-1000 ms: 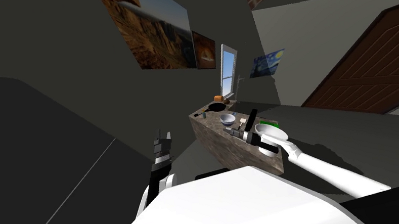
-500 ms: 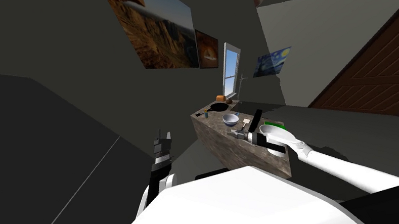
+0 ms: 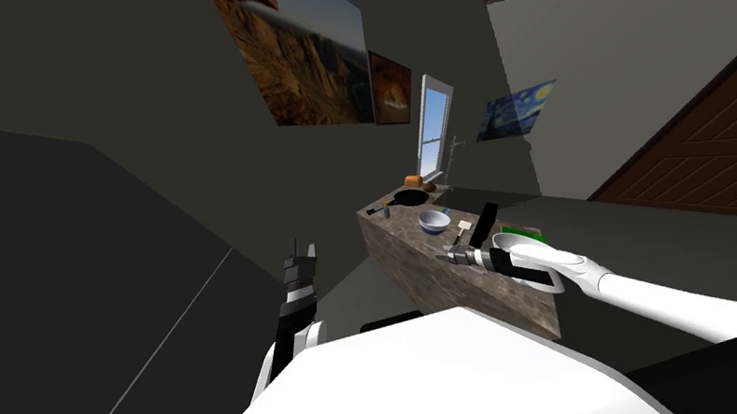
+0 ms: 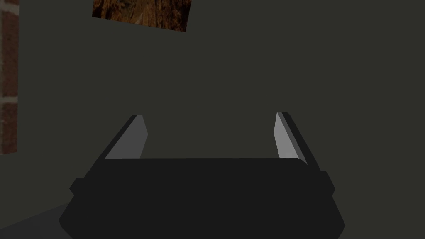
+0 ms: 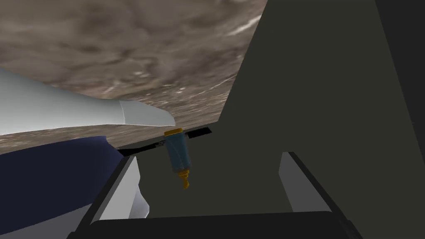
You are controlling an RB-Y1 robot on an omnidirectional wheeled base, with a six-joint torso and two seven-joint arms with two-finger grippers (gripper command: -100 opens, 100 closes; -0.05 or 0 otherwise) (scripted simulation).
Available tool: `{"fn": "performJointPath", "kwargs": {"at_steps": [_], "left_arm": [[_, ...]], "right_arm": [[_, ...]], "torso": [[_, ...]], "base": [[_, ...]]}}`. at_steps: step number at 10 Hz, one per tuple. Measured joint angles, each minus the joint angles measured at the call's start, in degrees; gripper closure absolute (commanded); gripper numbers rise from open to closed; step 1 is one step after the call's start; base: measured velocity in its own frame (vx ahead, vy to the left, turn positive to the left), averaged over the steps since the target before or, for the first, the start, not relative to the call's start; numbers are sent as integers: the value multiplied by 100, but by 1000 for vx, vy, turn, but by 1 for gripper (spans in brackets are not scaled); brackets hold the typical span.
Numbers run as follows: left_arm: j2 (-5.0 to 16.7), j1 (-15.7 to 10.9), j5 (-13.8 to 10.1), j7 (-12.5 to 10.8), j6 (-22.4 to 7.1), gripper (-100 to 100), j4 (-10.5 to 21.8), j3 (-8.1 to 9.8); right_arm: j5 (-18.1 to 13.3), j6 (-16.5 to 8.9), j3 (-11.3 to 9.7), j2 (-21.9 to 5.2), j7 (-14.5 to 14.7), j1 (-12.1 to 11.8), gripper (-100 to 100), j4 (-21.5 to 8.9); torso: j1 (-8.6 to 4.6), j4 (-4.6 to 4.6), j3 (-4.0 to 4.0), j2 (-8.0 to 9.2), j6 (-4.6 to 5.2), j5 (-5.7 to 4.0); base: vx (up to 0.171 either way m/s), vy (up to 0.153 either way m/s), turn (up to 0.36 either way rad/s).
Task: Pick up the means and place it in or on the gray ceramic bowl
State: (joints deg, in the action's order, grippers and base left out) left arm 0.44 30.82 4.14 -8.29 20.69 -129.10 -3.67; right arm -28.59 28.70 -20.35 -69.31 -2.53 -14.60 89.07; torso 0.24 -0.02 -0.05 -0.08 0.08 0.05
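Teal bottle [image 5: 178, 152], likely the target, stands at the counter [image 5: 124, 41] edge, frame centre, well beyond the right gripper [image 5: 209, 157], fingers apart; advancing risks striking the bowl [image 5: 50, 178] lower left; left gripper [image 4: 209, 116] likewise spread.

One stone-topped counter [image 3: 427, 279] carries one bowl [image 3: 434, 222], one black pan [image 3: 408, 198], one small blue bottle [image 5: 178, 151] and one orange item [image 3: 414, 180]. The walls hold three pictures: one canyon picture [image 3: 301, 50], one orange picture [image 3: 391, 89] and one starry blue picture [image 3: 518, 109]. There is one window [image 3: 434, 121] and one brown door [image 3: 727, 155].
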Motion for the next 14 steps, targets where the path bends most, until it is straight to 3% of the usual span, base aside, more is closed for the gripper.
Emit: {"fn": "performJointPath", "kwargs": {"at_steps": [6,7,8,14], "left_arm": [[0,0,0,0,0,0,0,0],[0,0,0,0,0,0,0,0],[0,0,0,0,0,0,0,1],[0,0,0,0,0,0,0,0]], "right_arm": [[-526,-75,-260,-832,289,-209,-100,-456],[-529,-89,-259,-846,293,-221,0,-446],[-529,-87,-259,-844,293,-219,-100,-447],[-518,633,-107,-518,671,-36,-100,-1420]], "torso": [[-5,1,2,4,0,-1],[-11,2,3,6,0,-3],[-16,2,4,8,0,-4],[7,-1,-2,-4,-1,1]], "base": [[11,33,39],[0,0,0],[8,20,11],[27,59,12]]}}
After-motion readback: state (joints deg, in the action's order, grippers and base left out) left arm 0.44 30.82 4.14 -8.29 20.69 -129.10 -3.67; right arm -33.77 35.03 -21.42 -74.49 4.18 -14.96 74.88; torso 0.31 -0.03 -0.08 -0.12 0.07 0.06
